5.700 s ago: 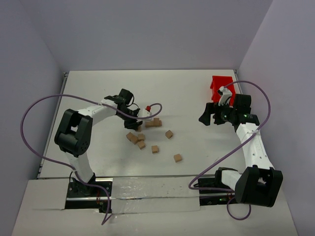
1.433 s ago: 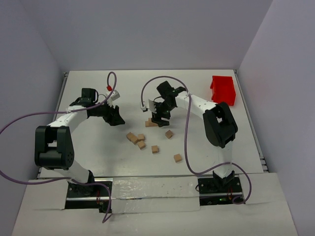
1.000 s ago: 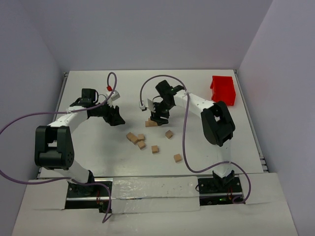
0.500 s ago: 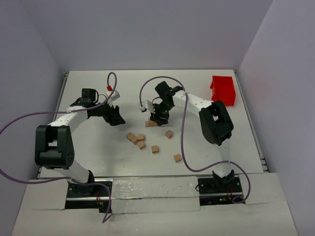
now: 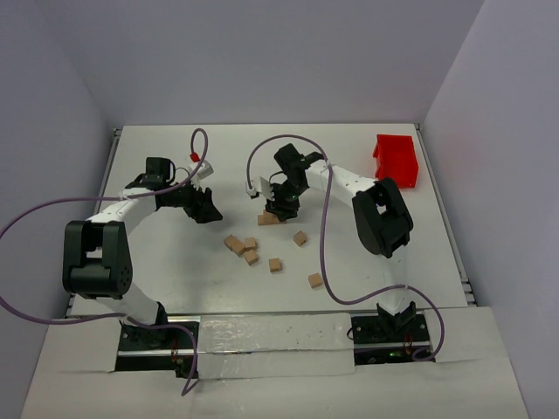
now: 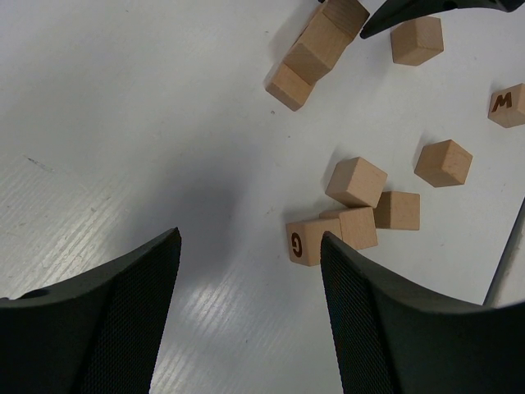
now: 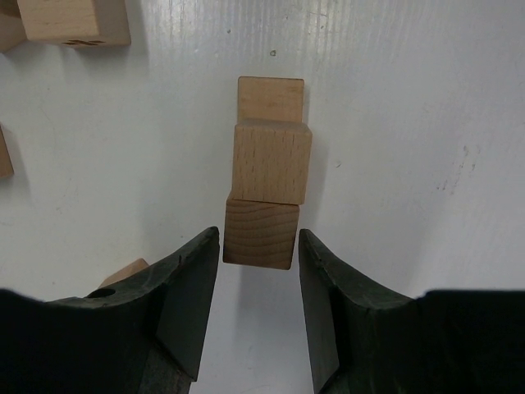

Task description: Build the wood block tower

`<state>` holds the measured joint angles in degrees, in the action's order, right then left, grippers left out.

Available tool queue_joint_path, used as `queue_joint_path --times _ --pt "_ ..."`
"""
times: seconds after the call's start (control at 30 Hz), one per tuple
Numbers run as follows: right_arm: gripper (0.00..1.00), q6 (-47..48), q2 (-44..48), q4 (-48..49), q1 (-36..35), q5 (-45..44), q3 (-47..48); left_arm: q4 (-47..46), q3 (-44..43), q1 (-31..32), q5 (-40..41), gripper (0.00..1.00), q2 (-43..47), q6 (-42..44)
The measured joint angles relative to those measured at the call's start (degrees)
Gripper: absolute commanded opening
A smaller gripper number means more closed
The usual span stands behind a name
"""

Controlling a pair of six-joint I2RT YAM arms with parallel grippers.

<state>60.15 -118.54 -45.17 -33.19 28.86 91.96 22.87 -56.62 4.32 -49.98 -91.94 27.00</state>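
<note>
Right gripper [image 7: 257, 242] is closing at the tower [image 7: 272, 162], jaws parted either side of the nearest cube in a line of three, the middle one looking raised, which the top view blurs. Left gripper [image 6: 250, 240] gapes empty; only its camera shows letters G and W on loose wood blocks [image 6: 355, 182] nearby.
</note>
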Motion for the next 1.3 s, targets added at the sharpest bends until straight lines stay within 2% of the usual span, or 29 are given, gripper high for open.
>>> queue_joint_path --times 0.8,1.3 --pt "0.47 1.0 -0.7 -0.3 -0.1 -0.8 0.7 0.0 0.0 0.0 0.0 0.76 -0.9 0.0" --pt "0.75 1.0 -0.9 -0.8 -1.0 -1.0 1.5 -0.1 0.1 0.0 -0.1 0.91 -0.9 0.2"
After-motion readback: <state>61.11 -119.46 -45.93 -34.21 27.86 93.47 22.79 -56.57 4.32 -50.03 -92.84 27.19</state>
